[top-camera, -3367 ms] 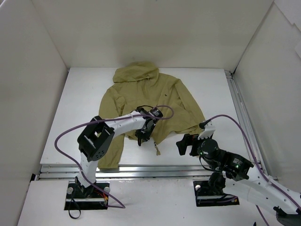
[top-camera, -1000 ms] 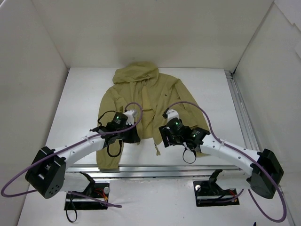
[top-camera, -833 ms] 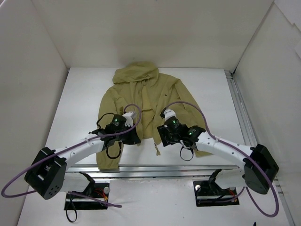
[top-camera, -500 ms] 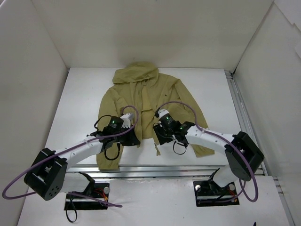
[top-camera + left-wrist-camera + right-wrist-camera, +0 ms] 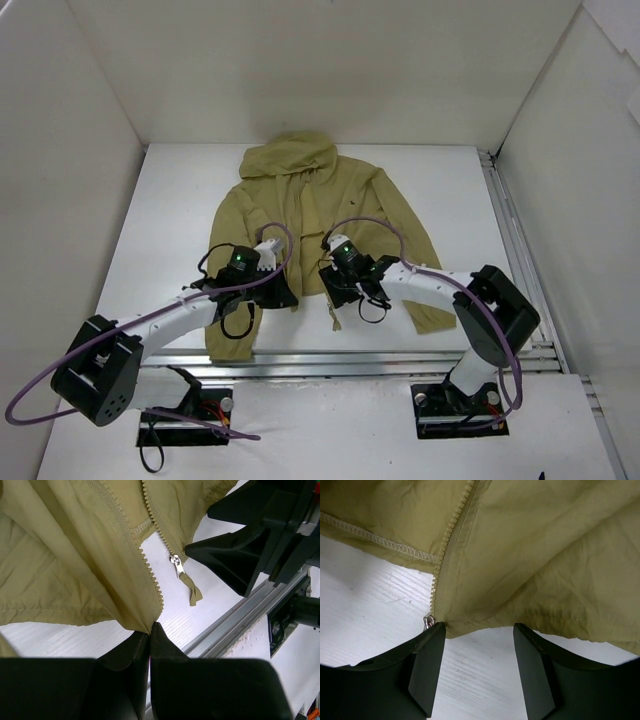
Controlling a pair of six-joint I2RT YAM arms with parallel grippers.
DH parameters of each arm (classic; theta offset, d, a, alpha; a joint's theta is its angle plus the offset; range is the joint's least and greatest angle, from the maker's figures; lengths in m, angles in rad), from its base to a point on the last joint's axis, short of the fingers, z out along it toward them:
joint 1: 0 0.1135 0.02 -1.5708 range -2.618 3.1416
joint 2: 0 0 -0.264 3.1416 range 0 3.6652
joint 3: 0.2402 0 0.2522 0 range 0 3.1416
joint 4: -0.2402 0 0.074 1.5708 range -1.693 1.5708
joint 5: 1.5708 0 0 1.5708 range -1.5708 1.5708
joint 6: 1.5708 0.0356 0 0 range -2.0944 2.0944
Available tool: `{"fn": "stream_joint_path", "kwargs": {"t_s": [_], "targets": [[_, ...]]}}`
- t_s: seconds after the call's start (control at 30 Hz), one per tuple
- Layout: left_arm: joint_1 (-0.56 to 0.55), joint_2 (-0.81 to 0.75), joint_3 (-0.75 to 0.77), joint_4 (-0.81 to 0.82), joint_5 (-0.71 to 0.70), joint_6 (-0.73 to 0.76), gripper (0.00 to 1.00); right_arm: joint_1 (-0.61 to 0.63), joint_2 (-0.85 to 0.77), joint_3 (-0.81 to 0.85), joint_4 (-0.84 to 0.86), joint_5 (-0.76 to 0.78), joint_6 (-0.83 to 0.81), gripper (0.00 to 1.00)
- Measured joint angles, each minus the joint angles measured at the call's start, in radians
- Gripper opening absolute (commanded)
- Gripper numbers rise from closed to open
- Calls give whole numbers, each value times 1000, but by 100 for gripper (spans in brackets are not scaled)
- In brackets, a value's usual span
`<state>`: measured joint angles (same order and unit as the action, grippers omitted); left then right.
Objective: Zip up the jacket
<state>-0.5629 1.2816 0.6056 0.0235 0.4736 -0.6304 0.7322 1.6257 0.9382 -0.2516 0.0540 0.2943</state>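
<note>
The olive-khaki hooded jacket (image 5: 310, 205) lies flat on the white table, hood to the far side, front open at the bottom. My left gripper (image 5: 288, 297) is shut on the bottom corner of one front panel (image 5: 145, 620), beside its zipper teeth (image 5: 150, 582). The metal zipper slider with its fabric pull (image 5: 177, 566) hangs on the other panel's edge. My right gripper (image 5: 479, 627) is open just above the table, its jaws on either side of that panel's hem (image 5: 485, 625), with the slider (image 5: 426, 622) touching the left finger (image 5: 427, 660).
The white table (image 5: 150, 220) ends in a metal rail (image 5: 320, 360) along the near edge, close under both grippers. White walls enclose the table on three sides. A second rail (image 5: 510, 230) runs along the right side.
My right arm has swung out and leftward, bringing the open gripper to the jacket's bottom hem by the zipper. My left arm changed pose early, and closed on the hem corner.
</note>
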Motion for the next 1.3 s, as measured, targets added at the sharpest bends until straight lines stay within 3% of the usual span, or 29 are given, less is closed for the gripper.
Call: {"fn": "stream_joint_path", "kwargs": {"t_s": [0.53, 0.7, 1.03, 1.1, 1.13, 1.3], "targets": [[9, 1, 0, 5, 24, 2, 0, 0, 50, 15, 13, -14, -11, 53], [9, 1, 0, 5, 26, 3, 0, 1, 68, 29, 30, -13, -15, 48], [20, 1, 0, 5, 28, 20, 0, 29, 116, 72, 42, 25, -11, 25], [20, 1, 0, 5, 28, 22, 0, 37, 137, 97, 39, 31, -6, 12], [20, 1, -1, 5, 28, 22, 0, 40, 144, 106, 40, 29, -7, 0], [24, 0, -11, 3, 27, 26, 0, 47, 153, 117, 43, 15, -2, 0]]}}
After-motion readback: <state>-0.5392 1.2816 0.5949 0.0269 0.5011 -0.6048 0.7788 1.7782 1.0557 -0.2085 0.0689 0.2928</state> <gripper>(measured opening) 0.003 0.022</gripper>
